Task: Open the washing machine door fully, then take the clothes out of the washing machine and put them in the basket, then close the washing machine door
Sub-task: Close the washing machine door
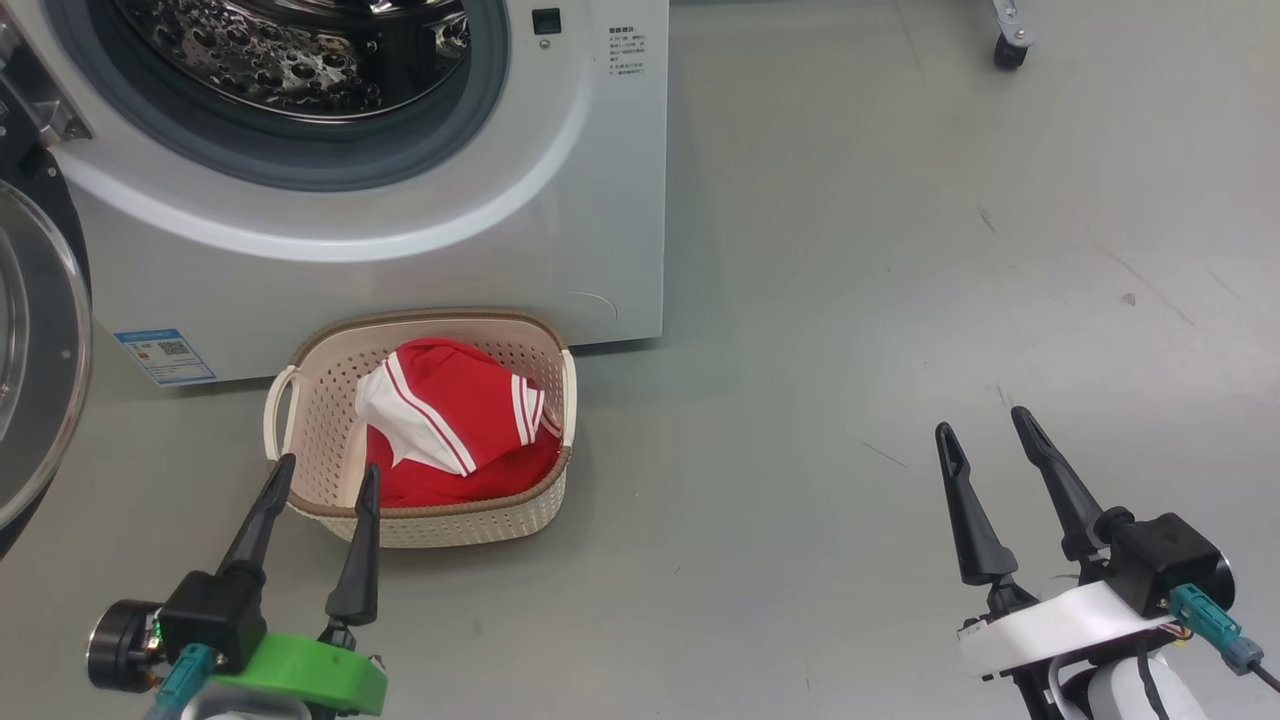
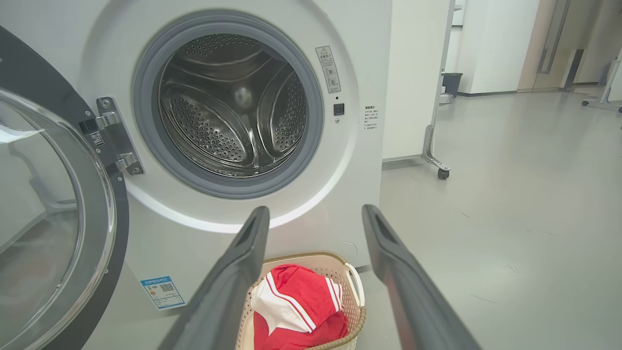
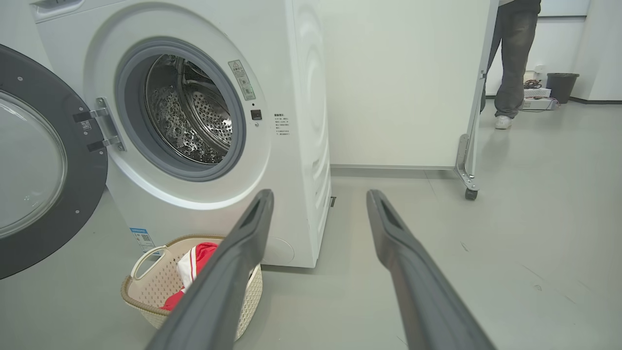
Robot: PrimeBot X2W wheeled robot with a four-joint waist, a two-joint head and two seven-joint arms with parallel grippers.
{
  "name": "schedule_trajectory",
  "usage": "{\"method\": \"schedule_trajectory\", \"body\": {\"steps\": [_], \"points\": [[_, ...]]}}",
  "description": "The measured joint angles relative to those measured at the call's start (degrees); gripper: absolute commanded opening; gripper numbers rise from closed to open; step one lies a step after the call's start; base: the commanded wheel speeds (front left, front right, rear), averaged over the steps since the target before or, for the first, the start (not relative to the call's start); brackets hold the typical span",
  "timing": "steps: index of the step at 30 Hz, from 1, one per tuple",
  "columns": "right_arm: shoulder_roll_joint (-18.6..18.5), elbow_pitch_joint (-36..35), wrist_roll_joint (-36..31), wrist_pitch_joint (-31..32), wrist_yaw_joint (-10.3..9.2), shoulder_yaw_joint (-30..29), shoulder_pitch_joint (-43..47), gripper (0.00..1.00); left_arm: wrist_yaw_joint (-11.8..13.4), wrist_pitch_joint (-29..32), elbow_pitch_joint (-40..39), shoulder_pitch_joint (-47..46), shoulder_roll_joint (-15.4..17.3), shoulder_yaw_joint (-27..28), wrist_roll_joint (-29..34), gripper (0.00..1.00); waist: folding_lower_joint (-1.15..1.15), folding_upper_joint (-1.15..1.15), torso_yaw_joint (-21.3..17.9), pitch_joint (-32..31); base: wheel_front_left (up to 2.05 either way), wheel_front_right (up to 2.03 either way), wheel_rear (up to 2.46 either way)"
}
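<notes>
The white washing machine [image 1: 400,250] [image 2: 340,194] [image 3: 296,146] stands with its door [image 1: 30,350] [image 2: 53,218] [image 3: 39,160] swung wide to the left, and its steel drum [image 2: 233,112] looks bare. On the floor in front sits the cream basket [image 1: 320,400] [image 2: 352,291] [image 3: 146,291] holding the red and white clothes [image 1: 460,420] [image 2: 296,306] [image 3: 194,262]. My left gripper [image 1: 325,475] [image 2: 316,214] hangs open just before the basket's near rim. Far off to the right above bare floor, my right gripper [image 1: 985,420] [image 3: 318,197] is open too.
A white partition on castor feet [image 3: 466,180] [image 2: 435,160] stands right of the machine. A person's legs [image 3: 510,73] show behind it. A castor [image 1: 1010,50] is at the far right of the head view. Grey floor [image 1: 850,350] stretches to the right.
</notes>
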Motion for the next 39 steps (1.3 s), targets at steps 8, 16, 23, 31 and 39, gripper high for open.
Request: {"method": "schedule_trajectory", "body": {"steps": [8, 16, 23, 31, 39], "points": [[0.0, 0.0, 0.37, 0.0, 0.0, -0.03, 0.0, 1.0, 0.25, -0.01, -0.07, 0.01, 0.0, 0.04, 0.0, 1.0, 0.0, 0.0, 0.42, 0.04, 0.0, 0.0, 0.0], [0.0, 0.0, 0.37, 0.0, 0.0, -0.16, 0.0, 1.0, 0.49, -0.01, -0.33, 0.01, -0.01, 0.04, 0.0, 1.0, 0.0, 0.0, 1.07, -0.02, 0.0, 0.0, 0.0], [0.0, -0.02, 0.37, 0.0, 0.0, -0.16, 0.0, 1.0, 0.69, 0.0, -0.58, 0.01, -0.01, 0.03, -0.01, 1.0, 0.0, 0.0, 1.74, 0.08, 0.0, 0.0, 0.0], [-0.08, -0.36, 0.37, 0.0, 0.0, -0.52, 0.04, 1.0, 0.93, 0.0, -0.63, 0.01, -0.04, -0.86, -0.01, 1.0, 0.0, 0.0, 2.64, 0.3, 0.0, 0.0, 0.0], [-0.53, -0.68, 0.37, 0.0, 0.0, -0.51, 0.05, 1.0, 1.0, -0.01, -0.62, -0.03, -0.05, -1.75, -0.13, 1.0, 0.0, 0.0, 5.55, 0.66, 0.0, 0.0, 0.0]]}}
